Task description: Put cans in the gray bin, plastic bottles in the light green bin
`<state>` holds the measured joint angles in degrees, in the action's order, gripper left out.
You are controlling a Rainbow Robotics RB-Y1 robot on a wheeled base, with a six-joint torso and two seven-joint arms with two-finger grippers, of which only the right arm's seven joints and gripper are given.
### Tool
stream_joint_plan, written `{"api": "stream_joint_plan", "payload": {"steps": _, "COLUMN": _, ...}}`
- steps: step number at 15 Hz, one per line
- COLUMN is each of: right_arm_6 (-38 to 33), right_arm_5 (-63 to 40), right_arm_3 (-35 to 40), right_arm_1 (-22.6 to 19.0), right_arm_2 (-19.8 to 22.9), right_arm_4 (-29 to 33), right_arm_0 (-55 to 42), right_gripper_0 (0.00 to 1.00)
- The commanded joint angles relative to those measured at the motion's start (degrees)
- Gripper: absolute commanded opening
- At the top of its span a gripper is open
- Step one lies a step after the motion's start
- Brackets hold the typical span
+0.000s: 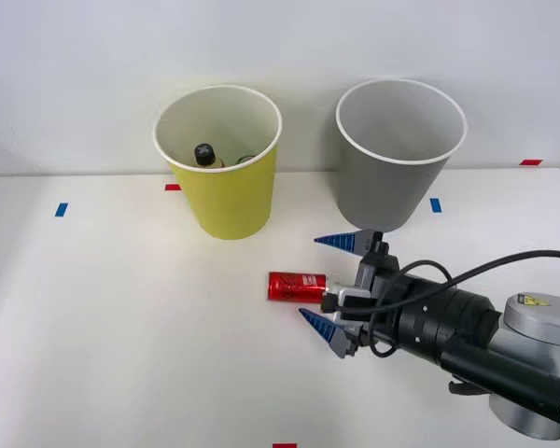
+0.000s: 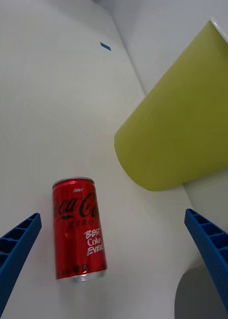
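Our hand (image 1: 333, 285) is spread open just short of the can (image 1: 296, 286) lying on the counter (image 1: 121, 327); next we close in and grip it.

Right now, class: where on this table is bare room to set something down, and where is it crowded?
Free: the table on the robot's left of the red can. Crowded: can, open right gripper, gray bin, light green bin.

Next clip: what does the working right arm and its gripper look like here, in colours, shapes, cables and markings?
The right gripper has two blue, ribbed, wedge-shaped fingers tapering to points, set on a small black and silver mount. Behind it sits a black cylindrical wrist section, then a grey rounded arm link carrying a small yellow warning label. A black cable loops from the wrist back along the arm.
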<state>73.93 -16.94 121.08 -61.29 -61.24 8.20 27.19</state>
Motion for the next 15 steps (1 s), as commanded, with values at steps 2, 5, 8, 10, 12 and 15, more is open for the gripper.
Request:
{"api": "stream_joint_plan", "payload": {"steps": 2, "right_arm_6": 2.0, "right_arm_5": -14.09, "right_arm_3": 6.98, "right_arm_1": 1.18, "right_arm_2": -0.37, "right_arm_4": -12.51, "right_arm_0": 3.75, "right_gripper_0": 1.0}}
{"api": "stream_joint_plan", "payload": {"steps": 5, "right_arm_6": 7.19, "right_arm_5": -19.01, "right_arm_3": 6.98, "right_arm_1": 2.41, "right_arm_2": -1.6, "right_arm_4": -21.56, "right_arm_0": 7.79, "right_gripper_0": 1.0}}
{"api": "stream_joint_plan", "payload": {"steps": 8, "right_arm_6": 13.43, "right_arm_5": -24.2, "right_arm_3": 6.98, "right_arm_1": 3.37, "right_arm_2": -2.04, "right_arm_4": -31.58, "right_arm_0": 11.48, "right_gripper_0": 1.0}}
{"api": "stream_joint_plan", "payload": {"steps": 10, "right_arm_6": 18.44, "right_arm_5": -28.42, "right_arm_3": 6.89, "right_arm_1": 4.52, "right_arm_2": -2.04, "right_arm_4": -36.32, "right_arm_0": 14.3, "right_gripper_0": 1.0}}
{"api": "stream_joint_plan", "payload": {"steps": 12, "right_arm_6": 22.4, "right_arm_5": -33.78, "right_arm_3": 6.8, "right_arm_1": 6.1, "right_arm_2": -2.04, "right_arm_4": -40.19, "right_arm_0": 17.2, "right_gripper_0": 1.0}}
{"api": "stream_joint_plan", "payload": {"steps": 15, "right_arm_6": 28.28, "right_arm_5": -35.53, "right_arm_3": 2.15, "right_arm_1": 8.38, "right_arm_2": -2.04, "right_arm_4": -45.03, "right_arm_0": 18.95, "right_gripper_0": 1.0}}
